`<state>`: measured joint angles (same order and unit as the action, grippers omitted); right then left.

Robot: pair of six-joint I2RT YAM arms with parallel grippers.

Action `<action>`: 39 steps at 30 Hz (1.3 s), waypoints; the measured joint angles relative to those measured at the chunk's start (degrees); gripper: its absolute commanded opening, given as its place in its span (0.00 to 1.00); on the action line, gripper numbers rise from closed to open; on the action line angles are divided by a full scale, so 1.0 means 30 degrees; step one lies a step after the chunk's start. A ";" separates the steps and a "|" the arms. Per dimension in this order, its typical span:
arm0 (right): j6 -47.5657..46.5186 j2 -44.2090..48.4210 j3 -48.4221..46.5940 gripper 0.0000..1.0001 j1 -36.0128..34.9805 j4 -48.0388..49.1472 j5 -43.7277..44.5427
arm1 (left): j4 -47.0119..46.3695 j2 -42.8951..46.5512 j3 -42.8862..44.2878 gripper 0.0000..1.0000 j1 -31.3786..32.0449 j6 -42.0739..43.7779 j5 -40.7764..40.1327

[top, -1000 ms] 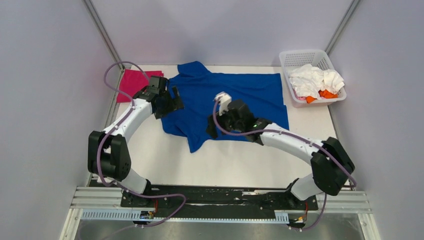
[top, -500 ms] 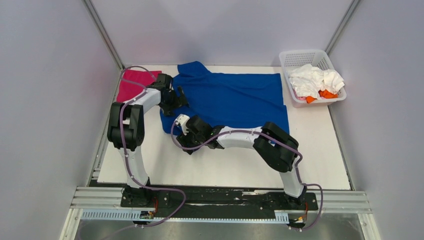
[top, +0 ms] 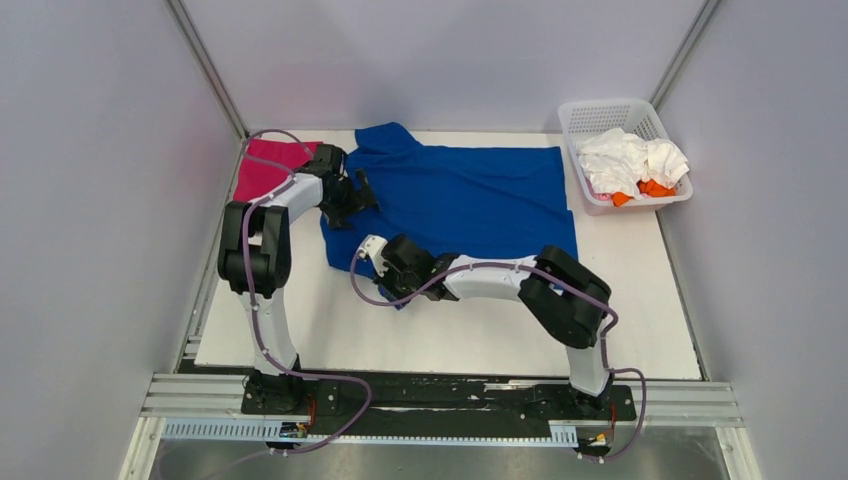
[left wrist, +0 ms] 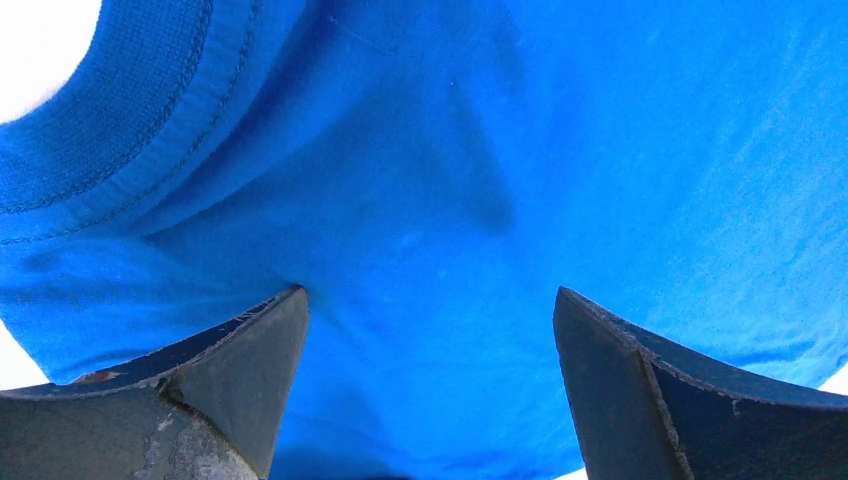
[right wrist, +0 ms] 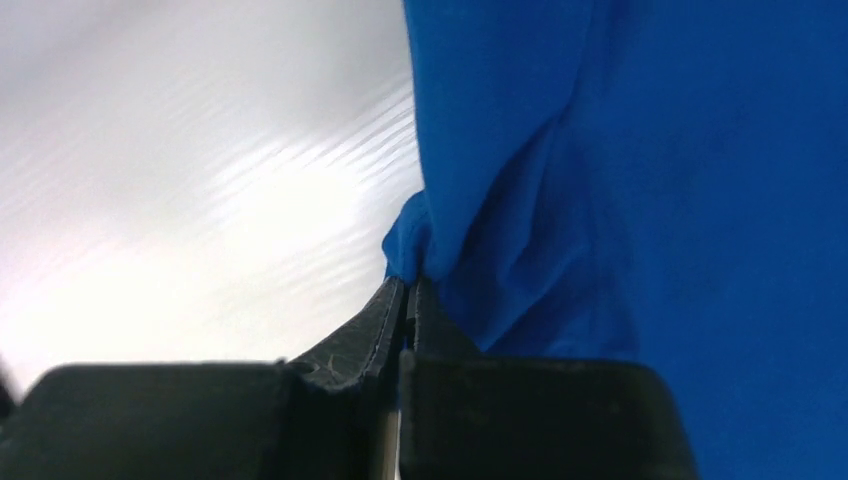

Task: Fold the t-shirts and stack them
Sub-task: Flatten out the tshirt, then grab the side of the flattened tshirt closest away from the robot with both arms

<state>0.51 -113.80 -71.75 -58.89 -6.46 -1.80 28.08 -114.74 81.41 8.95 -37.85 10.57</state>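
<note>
The white table (top: 450,340) fills the floor of the booth. A blue shirt (top: 470,195) lies spread across its far half, mostly flat, with the collar towards the left and a loose flap trailing towards the near left.

The right arm (top: 500,278) reaches low across the table to that flap. The left arm (top: 262,240) stands tall at the left edge and bends over the shirt's collar end.

A white basket (top: 585,112) sits at the far right corner, just beside the blue shirt's right edge, with crumpled white shirts (top: 625,160) and a bit of orange cloth (top: 655,187) inside. A pink shirt (top: 265,165) lies flat at the far left, partly behind the left arm.

The left gripper (left wrist: 430,300) hovers over blue cloth near the ribbed collar (left wrist: 110,130), its jaws spread wide with nothing between them. The right gripper (right wrist: 408,285) is pinched tight on a bunched fold at the shirt's edge.
</note>
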 measured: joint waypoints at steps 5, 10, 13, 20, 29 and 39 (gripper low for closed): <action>-0.2237 0.2761 0.2098 0.07 0.0029 -0.0721 -0.4699 | 0.0117 -0.0240 0.0350 1.00 0.0000 0.0000 -0.0073; -0.4116 0.4342 0.2251 0.61 0.0066 -0.2076 -0.8094 | 0.0160 -0.0255 0.0386 1.00 0.0000 0.0015 -0.0124; -0.4546 0.4437 0.2259 0.84 0.0022 -0.2856 -0.8692 | 0.0095 -0.0168 0.0277 1.00 0.0000 0.0051 -0.0124; -0.2652 0.6411 0.3643 1.00 0.0554 -0.2339 -0.7096 | 0.0124 0.1071 -0.1217 1.00 0.0000 0.0386 -0.0561; 0.5574 1.4280 0.8444 1.00 0.8269 0.0532 -0.2863 | 0.1836 0.5974 -0.3585 1.00 0.1260 0.0342 -0.2907; 1.3369 2.1580 1.3595 1.00 1.4090 -0.3198 0.3381 | 0.5173 1.4163 -1.0870 0.91 0.5122 -0.2674 -0.5078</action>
<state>40.62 -49.06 -30.96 -16.62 -16.05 8.34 43.59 -72.25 48.80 24.32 -45.87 -4.67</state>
